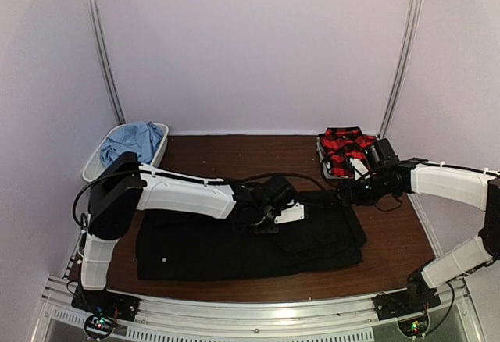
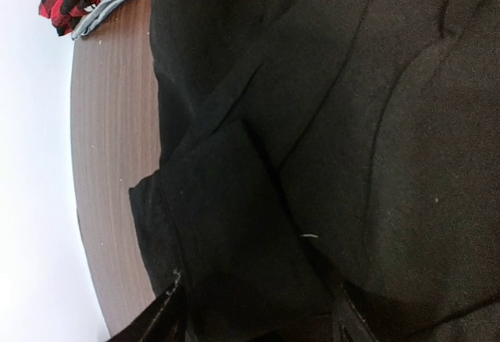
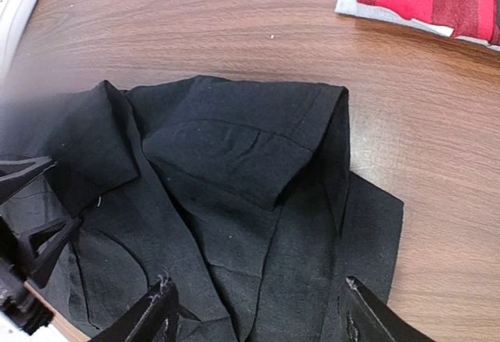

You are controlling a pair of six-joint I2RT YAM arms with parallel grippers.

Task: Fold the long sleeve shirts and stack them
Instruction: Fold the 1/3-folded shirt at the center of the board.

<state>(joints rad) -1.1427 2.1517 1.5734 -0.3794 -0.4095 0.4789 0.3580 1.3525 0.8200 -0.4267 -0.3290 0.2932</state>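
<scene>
- Black shirt: lay spread flat on the brown table, toward the near edge.
- Ran with its long axis left to right in the top view; could not tell from any view which end held the collar.
- Left gripper: stood low over the shirt's far edge near the middle, fingers apart, black cloth under and between them, nothing gripped.
- Right gripper: stood at the shirt's far right corner, jaws wide, nothing held.
- Right wrist view only: showed a folded flap with a stitched hem lying on top at that corner.
- Top view only: showed the light blue shirt bunched in a white bin at far left, and the plaid shirt at far right.
</scene>
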